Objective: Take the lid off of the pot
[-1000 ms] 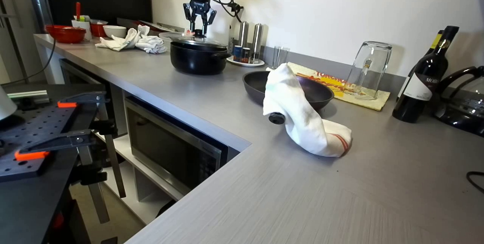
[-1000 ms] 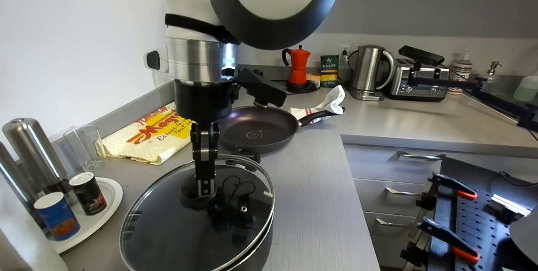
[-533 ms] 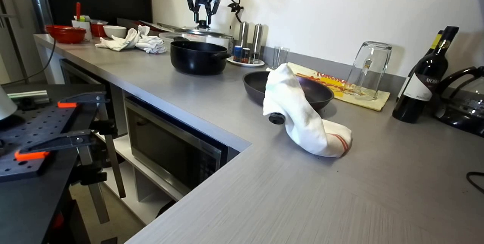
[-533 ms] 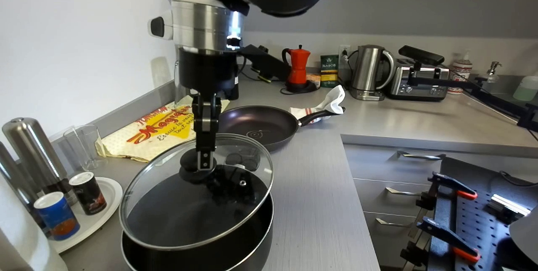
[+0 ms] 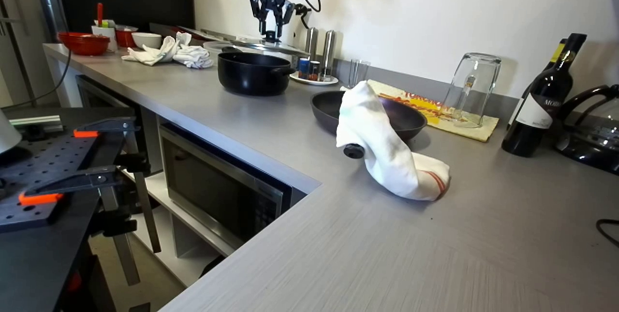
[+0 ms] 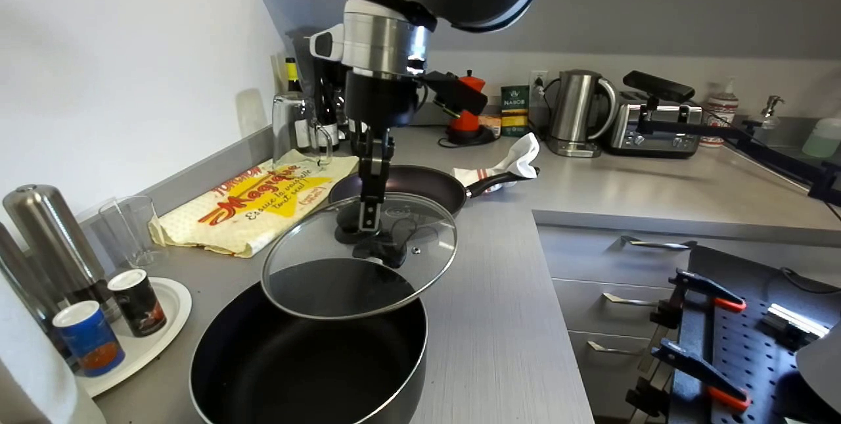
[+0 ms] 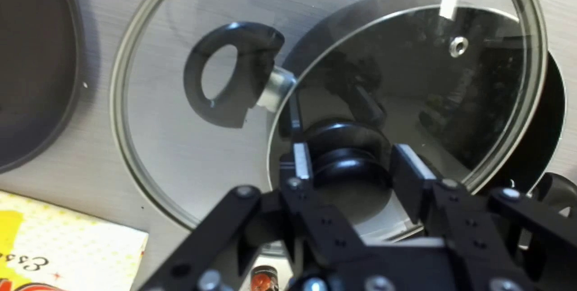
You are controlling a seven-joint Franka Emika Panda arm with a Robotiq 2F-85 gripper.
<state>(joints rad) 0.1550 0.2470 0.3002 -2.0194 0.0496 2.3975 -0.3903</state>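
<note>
The round glass lid (image 5: 290, 50) with its dark central knob hangs in the air, slightly tilted, in both exterior views. My gripper (image 5: 271, 35) is shut on the lid's knob, with a finger on each side of it. In an exterior view the lid (image 6: 427, 266) is above the far part of the black pot (image 6: 282, 358), whose inside shows uncovered. In the wrist view the gripper (image 7: 351, 160) holds the knob (image 7: 351, 176) and the clear lid (image 7: 167, 146) overlaps the pot (image 7: 543, 119), which sticks out at the right.
A dark frying pan (image 6: 433, 190) with a white towel (image 5: 387, 152) at its handle stands near the pot. A yellow cloth (image 6: 256, 204) lies by the wall. A white plate (image 6: 174, 319) with cups, steel mills (image 6: 56, 233) and glasses (image 6: 135, 233) stand beside the pot.
The lid has risen off the pot in my gripper, then moved towards the frying pan. It has gone from covering the pot to partly past its rim. The pot has stayed in place.
</note>
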